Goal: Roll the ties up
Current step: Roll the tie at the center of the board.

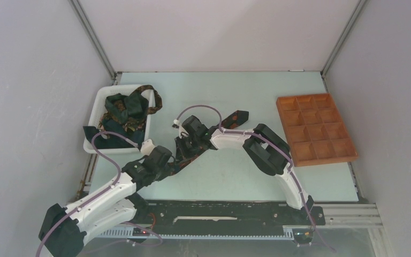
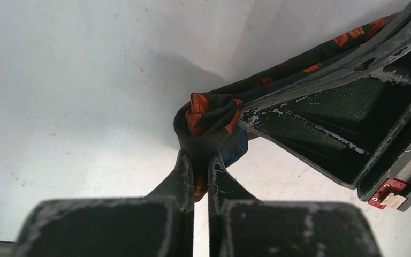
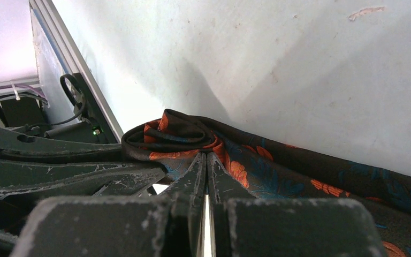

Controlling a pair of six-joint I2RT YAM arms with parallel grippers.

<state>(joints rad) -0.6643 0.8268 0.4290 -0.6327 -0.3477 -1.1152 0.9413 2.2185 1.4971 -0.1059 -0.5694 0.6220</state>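
Clearly we have the long dark fabric necktie with orange-red flowers (image 2: 208, 115) near the centre of the overhead view, its small tight coil right at both fingertips and its loose length trailing toward upper right. Our left gripper (image 2: 200, 176) clamps the coil's base; our right gripper (image 3: 207, 160) is pressed closed against the cloth beside it, and we cannot tell whether it nips any.

Two robot arms are shown, built from white shells and black joint housings. Along the left arm (image 1: 101, 201) and the right arm (image 1: 230, 140) a thin purple cable (image 1: 119, 170) is routed in loose loops. The left gripper (image 2: 198, 160) and right gripper (image 3: 207, 158) are each formed of two flat black fingers, tapered to narrow tips, scuffed pale grey. A small red fitting (image 2: 387, 191) is mounted on the right gripper's body.
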